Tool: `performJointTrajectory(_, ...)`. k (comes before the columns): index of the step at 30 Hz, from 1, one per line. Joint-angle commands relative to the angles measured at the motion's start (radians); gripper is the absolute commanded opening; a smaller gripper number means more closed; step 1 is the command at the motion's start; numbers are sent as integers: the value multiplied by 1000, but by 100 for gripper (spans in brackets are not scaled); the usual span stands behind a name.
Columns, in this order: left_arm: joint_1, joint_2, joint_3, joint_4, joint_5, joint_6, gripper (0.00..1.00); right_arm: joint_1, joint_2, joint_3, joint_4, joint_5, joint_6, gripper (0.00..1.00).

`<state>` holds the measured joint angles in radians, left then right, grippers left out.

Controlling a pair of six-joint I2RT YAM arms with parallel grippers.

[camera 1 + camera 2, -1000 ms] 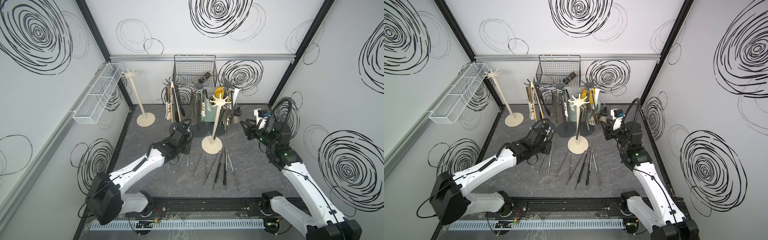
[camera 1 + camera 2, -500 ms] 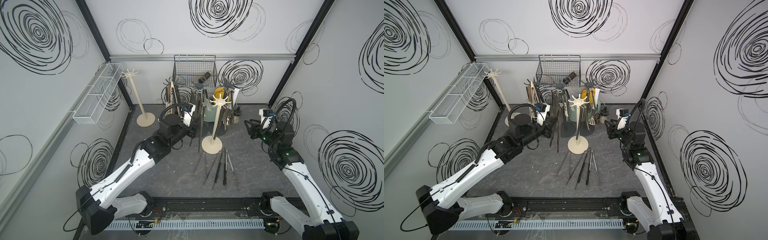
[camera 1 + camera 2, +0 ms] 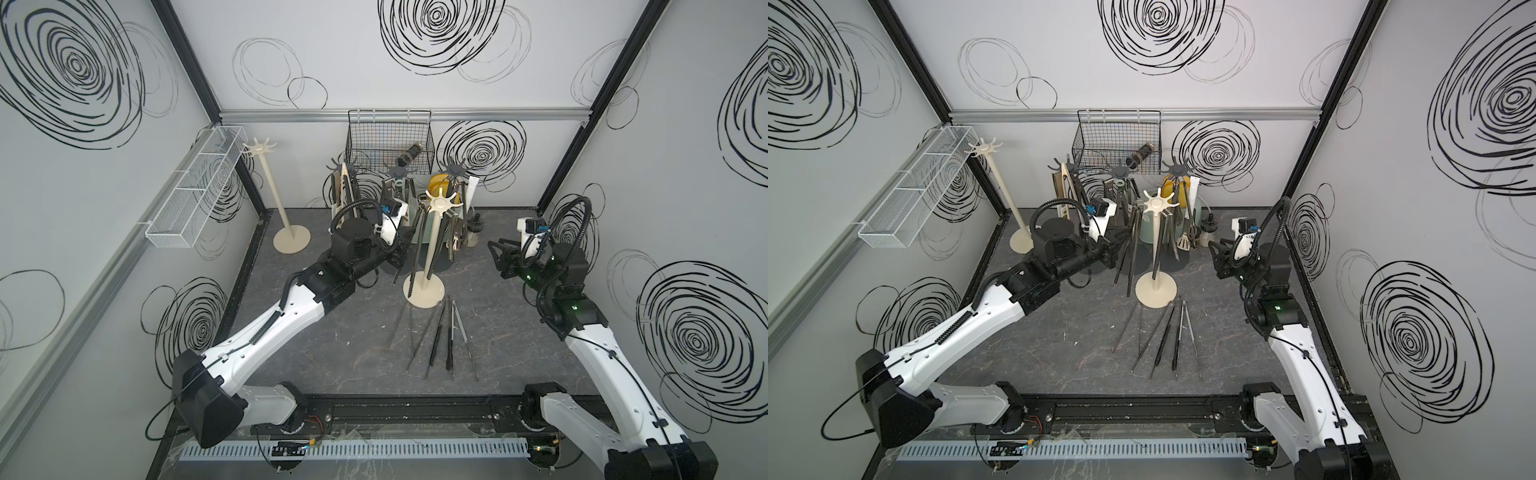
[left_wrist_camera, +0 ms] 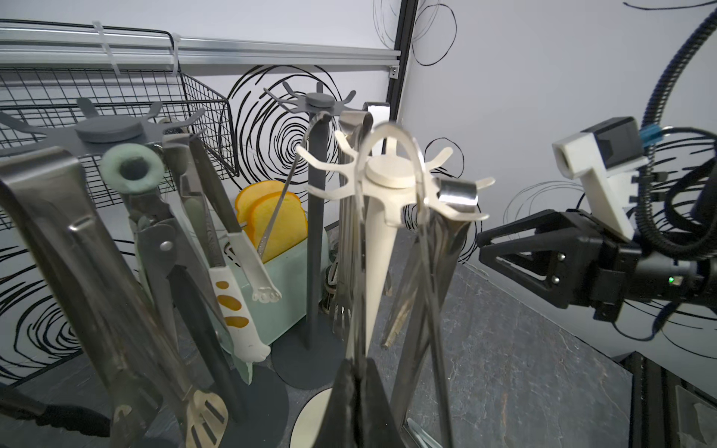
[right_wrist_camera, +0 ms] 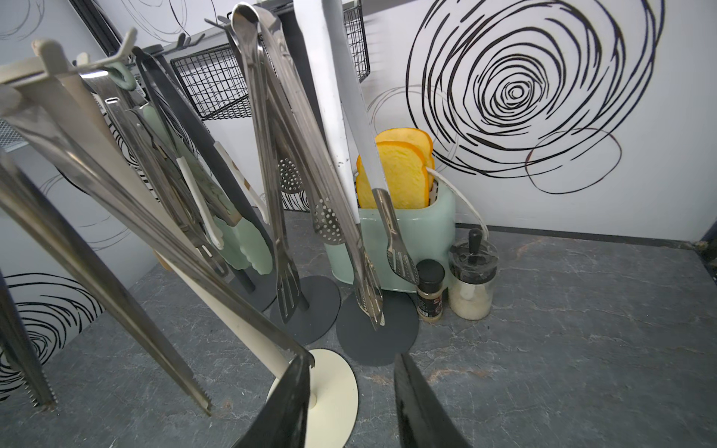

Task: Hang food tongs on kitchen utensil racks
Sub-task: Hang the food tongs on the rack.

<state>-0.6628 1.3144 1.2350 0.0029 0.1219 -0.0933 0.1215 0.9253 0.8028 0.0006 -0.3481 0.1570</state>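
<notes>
Food tongs [image 4: 389, 127] clamped upright in my left gripper [image 4: 355, 364]
Bend arched over the cream rack [image 4: 390, 172] top, straight above my grip

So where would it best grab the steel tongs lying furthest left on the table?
Probably around mid-length, coming straight down from above, with the jaws closing across the two arms. The leftmost steel tongs lie flat on the table, long and slim, so nothing can slip underneath. Bare table on their left gives a finger room, while the neighbouring tongs lie close on the right.
</notes>
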Motion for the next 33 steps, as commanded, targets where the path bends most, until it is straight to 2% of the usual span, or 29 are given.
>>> performJointTrajectory(1, 0, 5, 41, 92, 40, 15, 0, -6, 4, -5, -12, -11, -1, 39)
performJointTrajectory(14, 8, 38, 14, 101, 42, 20, 0, -13, 14, -7, -7, -18, -2, 39)
performJointTrajectory(33, -6, 66, -124, 129, 51, 45, 0, -17, 27, -4, -2, -35, 2, 39)
